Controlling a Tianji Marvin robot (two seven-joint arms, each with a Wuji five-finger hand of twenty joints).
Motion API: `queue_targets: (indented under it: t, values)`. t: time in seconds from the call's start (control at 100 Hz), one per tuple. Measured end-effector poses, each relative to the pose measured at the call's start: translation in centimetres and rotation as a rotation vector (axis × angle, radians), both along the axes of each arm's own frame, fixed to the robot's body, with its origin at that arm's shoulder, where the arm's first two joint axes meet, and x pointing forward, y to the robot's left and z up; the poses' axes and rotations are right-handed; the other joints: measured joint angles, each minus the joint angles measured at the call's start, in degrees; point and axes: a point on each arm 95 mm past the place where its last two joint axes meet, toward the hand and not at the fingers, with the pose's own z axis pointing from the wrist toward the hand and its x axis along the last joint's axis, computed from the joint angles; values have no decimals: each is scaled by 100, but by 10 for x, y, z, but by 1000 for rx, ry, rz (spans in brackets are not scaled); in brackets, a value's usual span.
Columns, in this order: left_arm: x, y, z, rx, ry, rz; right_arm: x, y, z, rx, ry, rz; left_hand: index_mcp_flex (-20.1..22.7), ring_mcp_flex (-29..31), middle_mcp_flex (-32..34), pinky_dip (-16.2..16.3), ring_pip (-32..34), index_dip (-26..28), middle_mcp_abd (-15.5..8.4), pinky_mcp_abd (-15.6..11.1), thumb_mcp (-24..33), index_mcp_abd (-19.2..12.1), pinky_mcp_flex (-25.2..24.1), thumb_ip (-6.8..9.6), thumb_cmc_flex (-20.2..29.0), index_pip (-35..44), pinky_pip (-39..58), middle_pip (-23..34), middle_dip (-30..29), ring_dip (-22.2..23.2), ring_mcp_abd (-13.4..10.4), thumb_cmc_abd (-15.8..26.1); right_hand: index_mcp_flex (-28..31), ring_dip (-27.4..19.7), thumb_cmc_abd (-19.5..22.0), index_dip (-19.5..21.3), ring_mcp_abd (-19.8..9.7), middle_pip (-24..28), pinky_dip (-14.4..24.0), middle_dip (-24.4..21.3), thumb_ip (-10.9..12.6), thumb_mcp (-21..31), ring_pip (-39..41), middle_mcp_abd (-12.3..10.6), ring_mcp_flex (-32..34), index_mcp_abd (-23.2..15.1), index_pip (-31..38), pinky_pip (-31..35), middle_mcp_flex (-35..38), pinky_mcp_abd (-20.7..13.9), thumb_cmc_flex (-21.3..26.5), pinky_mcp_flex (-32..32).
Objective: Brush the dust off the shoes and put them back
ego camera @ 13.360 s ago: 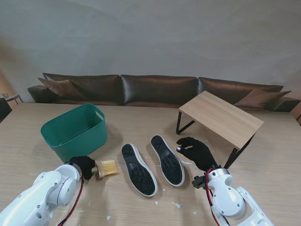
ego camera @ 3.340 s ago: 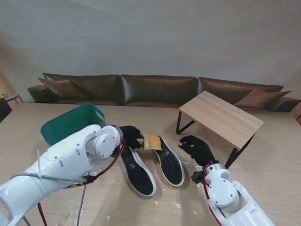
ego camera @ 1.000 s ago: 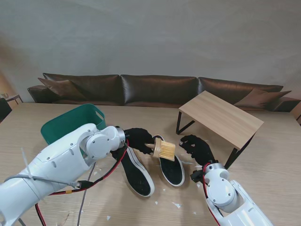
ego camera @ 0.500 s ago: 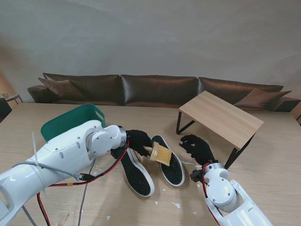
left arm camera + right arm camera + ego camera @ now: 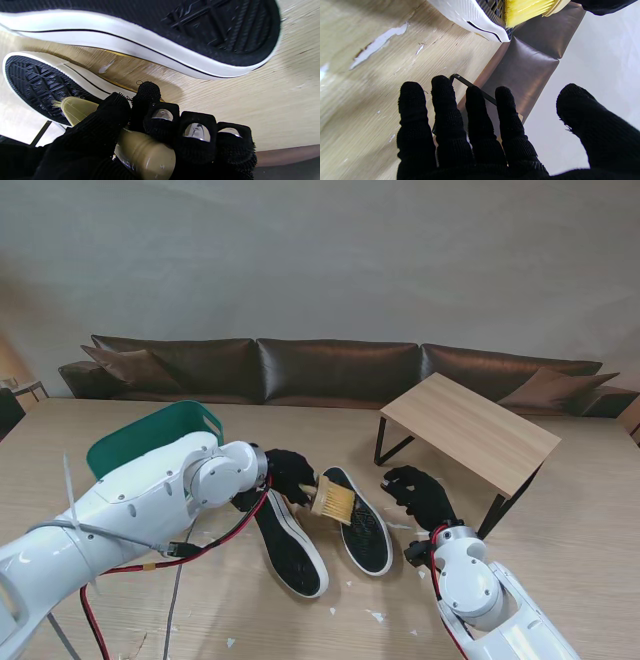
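Two black shoes with white rims lie sole up mid-table, the left shoe (image 5: pixel 287 542) and the right shoe (image 5: pixel 361 525). My left hand (image 5: pixel 287 473), in a black glove, is shut on a brush (image 5: pixel 333 501) with a pale handle (image 5: pixel 140 150) and yellow bristles (image 5: pixel 527 8). The bristles rest on the far part of the right shoe's sole (image 5: pixel 32 80). The left shoe's sole (image 5: pixel 200 27) shows along the top of the left wrist view. My right hand (image 5: pixel 418 498) hovers open just right of the right shoe, fingers (image 5: pixel 450 125) spread, holding nothing.
A green bin (image 5: pixel 140 442) stands at the far left, partly behind my left arm. A small wooden table (image 5: pixel 470 430) with black legs stands at the right. White scraps (image 5: pixel 376 616) lie scattered on the table nearer to me. A brown sofa (image 5: pixel 330 370) runs along the back.
The brush has slid slightly toward the far end of the right shoe since half a second ago, after sweeping nearer to me a second ago. My right hand has stayed put.
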Motion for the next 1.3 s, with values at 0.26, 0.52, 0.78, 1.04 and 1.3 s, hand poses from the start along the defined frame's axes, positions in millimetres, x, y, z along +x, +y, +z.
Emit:
queue_targets:
  t: [0.26, 0.52, 0.78, 1.04, 1.3]
  values:
    - [-6, 8, -2, 85, -83, 85, 0, 0, -1, 1, 5, 6, 0, 8, 0, -159, 27, -10, -19, -21, -50, -7, 151, 0, -2, 1, 6, 13, -8, 0, -34, 51, 0, 0, 0, -1, 13, 1, 0, 0, 0, 0, 0, 8, 0, 1, 1, 1, 0, 0, 0, 0]
    - [-11, 13, -3, 81, -132, 142, -1, 1, -1, 4, 11, 11, 0, 13, 0, -251, 71, -10, -30, -45, -50, -7, 212, 0, -2, 1, 14, 57, -84, -71, -51, 51, 0, 0, 0, -1, 19, 1, -1, -1, 0, 0, 0, 9, 0, 1, 2, 1, 0, 1, 0, 0]
    - [-13, 15, 2, 25, -151, 158, -2, 0, 0, 5, 14, 9, 0, 13, 0, -306, 71, -10, -33, -55, -50, -7, 213, 0, -2, 1, 17, 85, -92, -80, -53, 51, 0, 0, 0, -2, 24, 1, -1, -1, 0, 0, 0, 11, 0, 1, 3, 1, 0, 1, 0, 0]
    - [-20, 6, 16, -115, -111, 150, -7, -5, 6, 7, 16, 10, 0, 13, 0, -311, 71, -10, -34, -56, -50, -7, 214, 0, -2, 1, 17, 87, -152, -83, -54, 51, 0, 0, 0, -2, 28, 1, -1, -1, 0, 0, 0, 12, 0, 1, 4, 1, 0, 2, 0, 0]
    - [-30, -12, 22, -190, -41, 42, -8, -6, 7, 7, 18, 8, 0, 14, 0, -315, 71, -6, -34, -56, -70, -7, 163, 0, -2, 1, 18, 87, -152, -94, -54, 51, 0, 1, 0, -2, 31, 1, -1, -1, 0, 0, 0, 15, 0, 2, 4, 1, 0, 2, 0, 0]
